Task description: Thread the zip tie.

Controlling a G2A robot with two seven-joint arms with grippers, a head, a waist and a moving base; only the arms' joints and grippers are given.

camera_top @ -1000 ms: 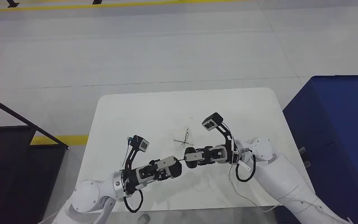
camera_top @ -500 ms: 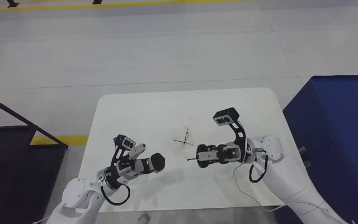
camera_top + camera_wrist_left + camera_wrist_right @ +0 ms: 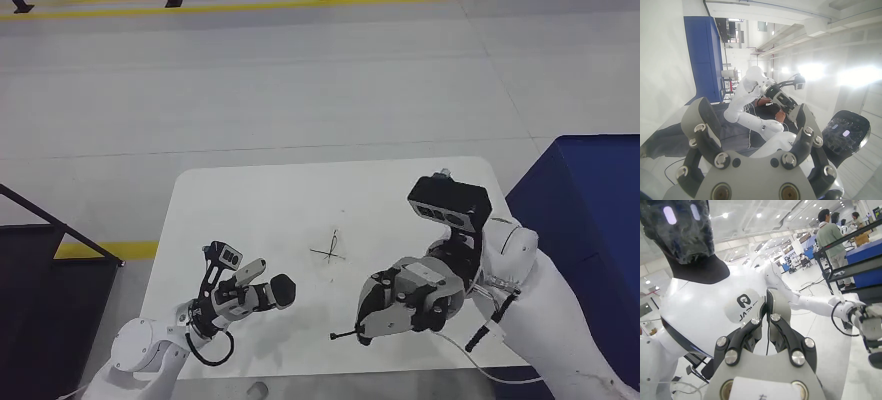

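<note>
A thin black zip tie (image 3: 345,335) sticks out of my right gripper (image 3: 368,326), which hangs raised over the table's front edge, right of centre. The right wrist view has that gripper (image 3: 765,296) shut on the zip tie (image 3: 768,332), whose strand runs down between the fingers. My left gripper (image 3: 272,285) hovers over the front left of the white table (image 3: 420,190), pointing towards the right arm and well apart from it. In its own view the left gripper (image 3: 753,106) stands open with nothing between the fingers (image 3: 706,113).
A few loose black zip ties (image 3: 330,250) lie crossed near the middle of the table. A blue cabinet (image 3: 590,200) stands close to the table's right side. A dark frame (image 3: 50,225) stands at the left.
The two grippers were tip to tip at the table's middle; the left one let go and drew back left. The right arm lifted and pulled towards the front edge with the zip tie.
</note>
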